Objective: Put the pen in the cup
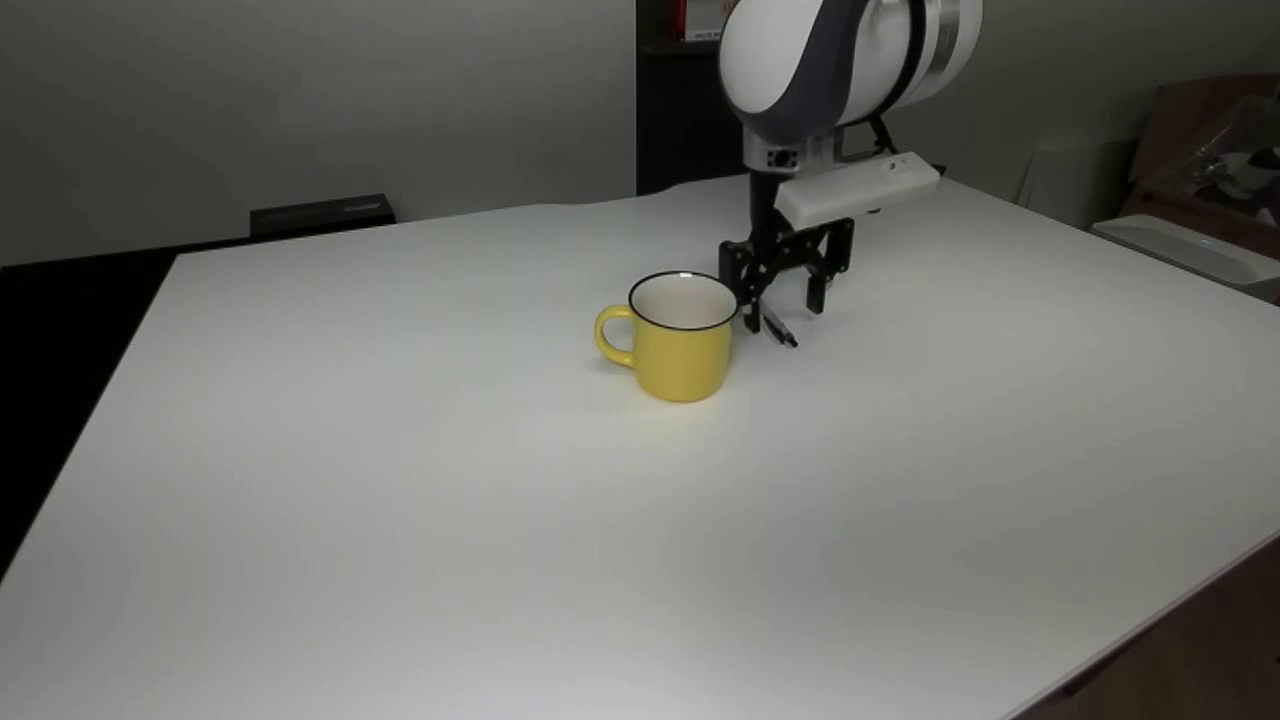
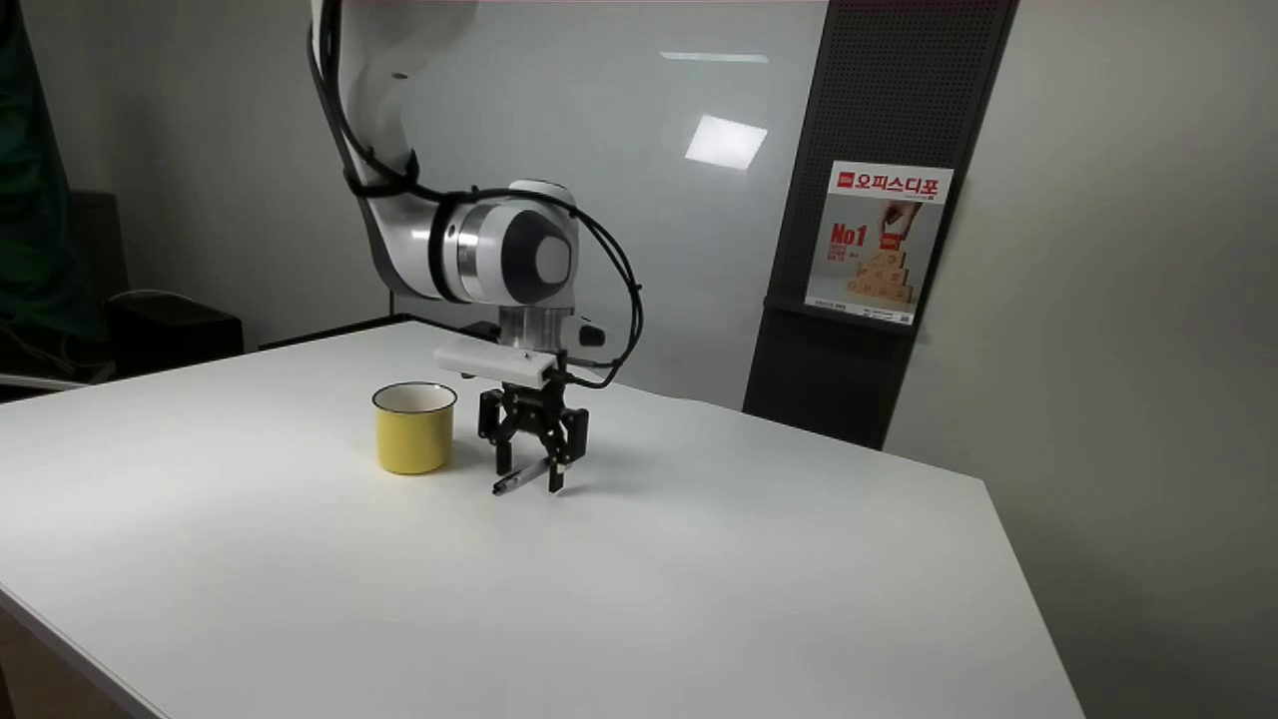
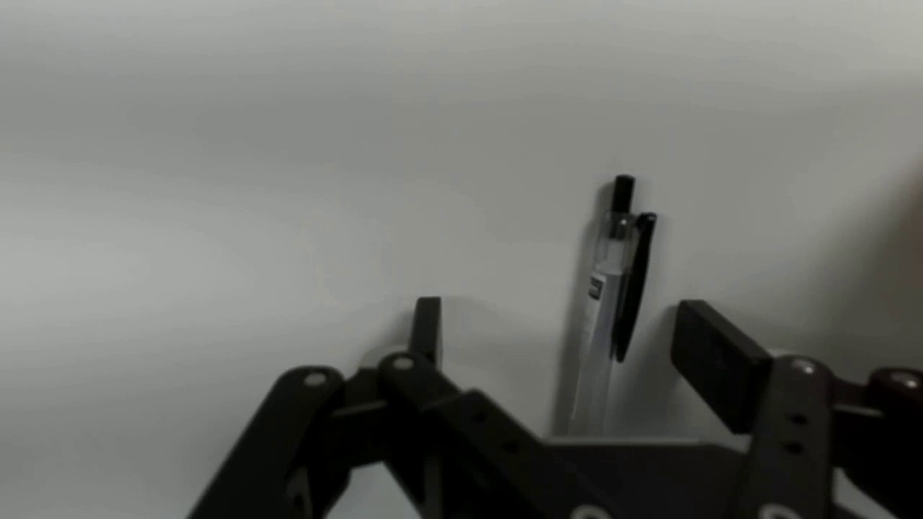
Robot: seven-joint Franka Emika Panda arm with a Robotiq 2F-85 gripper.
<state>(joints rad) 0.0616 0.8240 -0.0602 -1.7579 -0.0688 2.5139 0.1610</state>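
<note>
Behind the white table (image 1: 450,560) stood a pale glossy board (image 2: 599,100) and a dark perforated panel (image 2: 904,90) bearing a poster (image 2: 874,250). Both exterior views cut off the robot arm (image 2: 414,235) at the top and the nearest part of the table at the bottom.

The gripper (image 1: 784,314) hung low, its fingers (image 3: 710,367) parted; the pen (image 3: 607,288) lay ungripped on the table between them, nearer the finger at the right of the wrist view. In that view its lower end passed out of sight behind the gripper's dark body (image 3: 642,476); in an exterior view its far part was hard to make out beside a dark finger (image 1: 752,318). Whether the fingers met the table could not be determined.

The cup (image 2: 414,441) stood upright near the gripper, a shadowed strip of table between the two in an exterior view; its handle (image 1: 606,340), seen in an exterior view, pointed away from the gripper. The bottom of its white inside could not be made out. A brownish blur (image 3: 912,238) at the wrist view's right margin could not be identified.

Cup, pen and gripper stood well apart from the table's side edges, and broad table surface extended beyond the gripper on the side away from the cup.
</note>
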